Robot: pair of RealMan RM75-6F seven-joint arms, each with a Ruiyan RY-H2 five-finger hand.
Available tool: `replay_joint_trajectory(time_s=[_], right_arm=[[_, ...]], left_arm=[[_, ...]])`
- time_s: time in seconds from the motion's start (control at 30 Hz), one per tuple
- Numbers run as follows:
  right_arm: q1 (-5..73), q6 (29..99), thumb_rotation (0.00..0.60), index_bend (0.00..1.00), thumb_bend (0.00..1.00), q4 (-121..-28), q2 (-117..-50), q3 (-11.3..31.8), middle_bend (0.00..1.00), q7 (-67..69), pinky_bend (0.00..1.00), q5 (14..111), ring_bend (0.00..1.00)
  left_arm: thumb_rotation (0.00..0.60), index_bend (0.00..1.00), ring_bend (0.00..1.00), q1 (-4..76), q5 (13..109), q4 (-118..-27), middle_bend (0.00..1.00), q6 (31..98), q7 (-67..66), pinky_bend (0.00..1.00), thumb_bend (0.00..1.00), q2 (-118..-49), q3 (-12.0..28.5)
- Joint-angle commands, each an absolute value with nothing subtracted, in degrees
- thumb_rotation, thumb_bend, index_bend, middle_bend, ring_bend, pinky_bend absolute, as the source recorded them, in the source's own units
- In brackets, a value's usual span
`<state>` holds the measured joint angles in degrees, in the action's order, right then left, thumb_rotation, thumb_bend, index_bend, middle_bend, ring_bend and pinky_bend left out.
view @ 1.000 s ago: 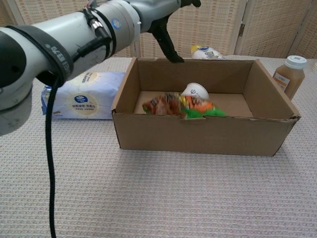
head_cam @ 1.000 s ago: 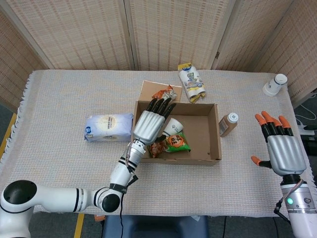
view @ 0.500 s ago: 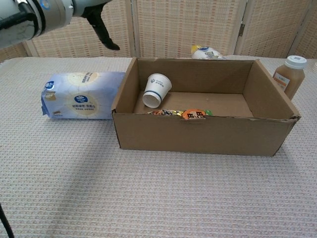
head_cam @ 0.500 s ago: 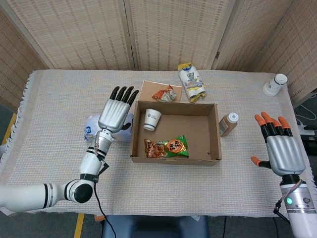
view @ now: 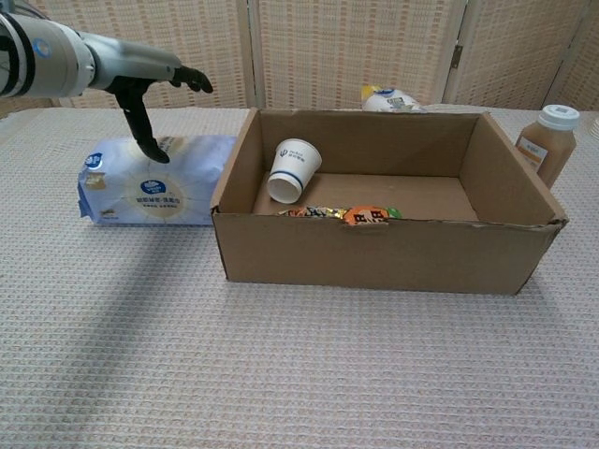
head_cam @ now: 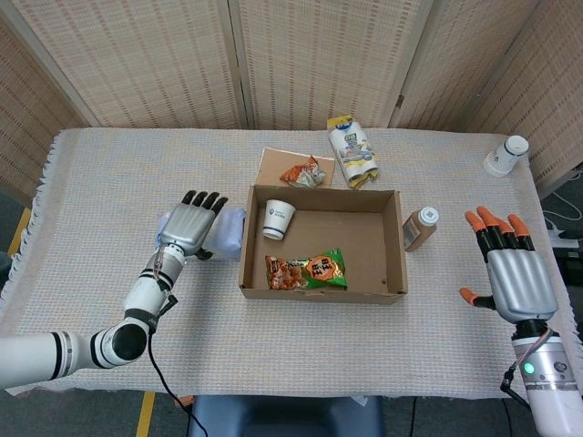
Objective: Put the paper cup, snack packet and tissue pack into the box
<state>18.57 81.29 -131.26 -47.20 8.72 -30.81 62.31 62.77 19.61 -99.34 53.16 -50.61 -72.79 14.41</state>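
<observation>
left hand (head_cam: pixel 189 225) fingers spread, over pale-blue plastic tissue pack (view: pixel 154 180) left of brown cardboard box (head_cam: pixel 393 246), contact unclear | right hand (head_cam: pixel 515 278) splayed, empty | white paper cup (head_cam: pixel 278 218), orange-green snack packet (head_cam: pixel 307 270) inside box, packet half-hidden in chest view

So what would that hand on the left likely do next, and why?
Probably lower and close on the pale blue tissue pack: the left hand hovers open above it, and it lies just left of the brown cardboard box.
</observation>
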Motion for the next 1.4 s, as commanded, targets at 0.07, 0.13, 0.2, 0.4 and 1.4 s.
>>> replay_joint_trajectory(time_s=[0.07,0.13,0.2,0.4,1.4], right_arm=[[18.54,81.30,0.600,0.07,0.04,-131.21,-47.10,8.78,0.00,-30.66,0.00,62.20,0.00],[18.56,81.25,0.600,0.07,0.04,-131.15,-47.07,8.79,0.00,-30.63,0.00,62.14,0.00],[18.60,81.20,0.600,0.07,0.04,-131.06,-47.04,8.85,0.00,-30.56,0.00,61.99,0.00],[18.80,80.93,0.600,0.07,0.04,-130.62,-47.04,9.01,0.00,-30.44,0.00,61.25,0.00],[19.15,81.06,0.600,0.07,0.04,-130.38,-47.44,8.98,0.00,-30.91,0.00,60.49,0.00]], left_arm=[[0.600,0.00,0.00,64.88,15.97,-95.04,0.00,52.26,-50.49,0.04,0.17,-75.58,12.34],[0.600,0.00,0.00,65.62,14.19,-92.98,0.00,51.49,-50.36,0.04,0.17,-76.54,11.67],[0.600,0.00,0.00,66.21,12.69,-91.15,0.00,50.61,-50.30,0.04,0.17,-77.16,10.92],[0.600,0.00,0.00,67.21,8.90,-88.32,0.00,48.28,-49.82,0.04,0.17,-77.51,8.85],[0.600,0.49,0.52,66.04,17.83,-82.23,0.61,52.43,-42.87,0.69,0.36,-79.61,7.37]])
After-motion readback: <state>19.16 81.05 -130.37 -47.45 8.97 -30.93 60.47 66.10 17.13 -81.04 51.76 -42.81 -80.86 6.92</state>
